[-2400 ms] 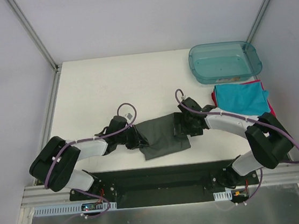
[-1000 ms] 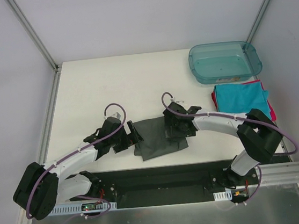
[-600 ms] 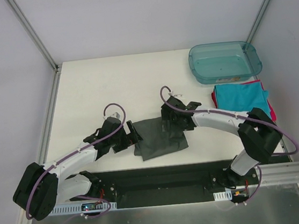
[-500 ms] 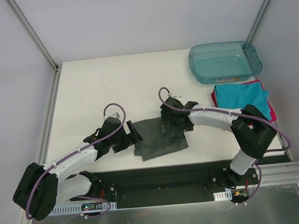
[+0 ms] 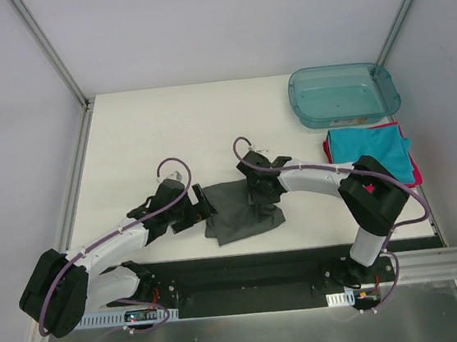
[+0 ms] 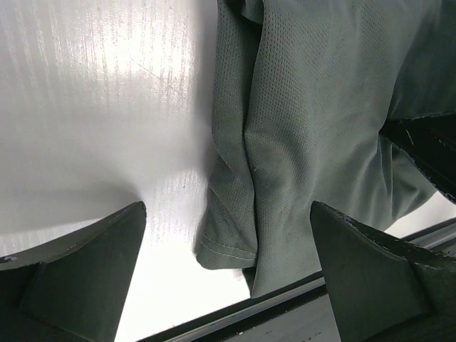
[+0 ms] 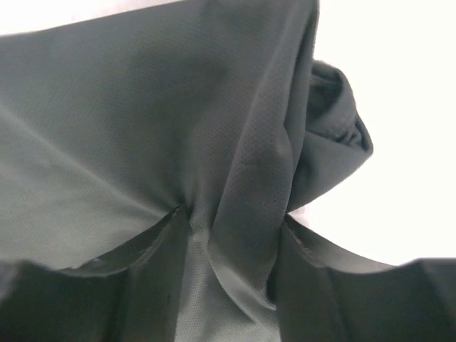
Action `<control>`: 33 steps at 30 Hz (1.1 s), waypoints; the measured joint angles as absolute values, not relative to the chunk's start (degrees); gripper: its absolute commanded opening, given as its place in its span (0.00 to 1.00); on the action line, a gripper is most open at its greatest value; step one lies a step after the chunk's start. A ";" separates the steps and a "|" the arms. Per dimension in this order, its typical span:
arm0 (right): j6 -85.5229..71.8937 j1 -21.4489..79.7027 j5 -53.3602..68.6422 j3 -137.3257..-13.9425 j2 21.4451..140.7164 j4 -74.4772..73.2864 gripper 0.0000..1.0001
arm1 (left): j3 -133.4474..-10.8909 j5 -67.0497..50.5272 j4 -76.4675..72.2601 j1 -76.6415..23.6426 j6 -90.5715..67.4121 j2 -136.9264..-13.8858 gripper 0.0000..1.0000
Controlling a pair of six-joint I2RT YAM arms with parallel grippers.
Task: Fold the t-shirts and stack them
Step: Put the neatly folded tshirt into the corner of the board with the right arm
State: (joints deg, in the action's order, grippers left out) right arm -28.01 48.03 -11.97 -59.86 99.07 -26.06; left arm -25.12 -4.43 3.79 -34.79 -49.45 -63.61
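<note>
- Where the right pincer (image 7: pixel 234 219) meets the cloth, its two fingers (image 7: pixel 135 285) are drawn part-way together on a raised fold of the dark grey t-shirt (image 5: pixel 235 216). The fold fills the gap and touches both fingers.
- Creases in the cloth converge beside one finger of this pincer. A loose rolled edge of the same shirt lies just past the other finger, on the white table (image 5: pixel 166 128).
- Seen from the top view, the right arm (image 5: pixel 320 181) reaches in from the right side, with its pincer set on the right part of the shirt.
- At the shirt's left edge, the left pincer (image 6: pixel 228 214) stands spread wide and holds nothing. One finger is over bare table and the other over cloth. Whether the tips touch the surface cannot be told.
- Between the two pincers, the dark grey t-shirt lies rumpled and partly folded at the near middle of the table. Its near hem is close to the black base plate (image 5: pixel 240 270).
- At the right side of the table, well apart from the grey shirt, the teal t-shirt (image 5: pixel 366 149) lies folded flat on top of the red-pink t-shirt (image 5: pixel 415 166). Only a narrow border of the red-pink one shows.
- Beyond that stack, in the far right corner, stands the translucent teal tub (image 5: pixel 295 89). It is just beside the stack, and whether the two touch cannot be told.
</note>
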 measured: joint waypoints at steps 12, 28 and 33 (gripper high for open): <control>-17.80 48.86 -20.91 -60.10 97.45 -26.79 0.01 | -25.02 -1.08 7.40 -34.76 -48.73 -60.14 0.99; -1.54 43.13 -54.30 -62.61 92.27 -41.08 0.00 | -25.02 5.48 12.80 -33.89 -47.22 -55.37 0.99; 0.64 40.05 -59.92 -62.83 89.86 -43.57 0.00 | -25.04 6.35 13.43 -33.26 -46.81 -55.31 0.99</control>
State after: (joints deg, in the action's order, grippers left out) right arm 0.64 40.05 -59.92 -62.83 89.86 -43.57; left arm -25.04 6.35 13.43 -33.26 -46.81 -55.31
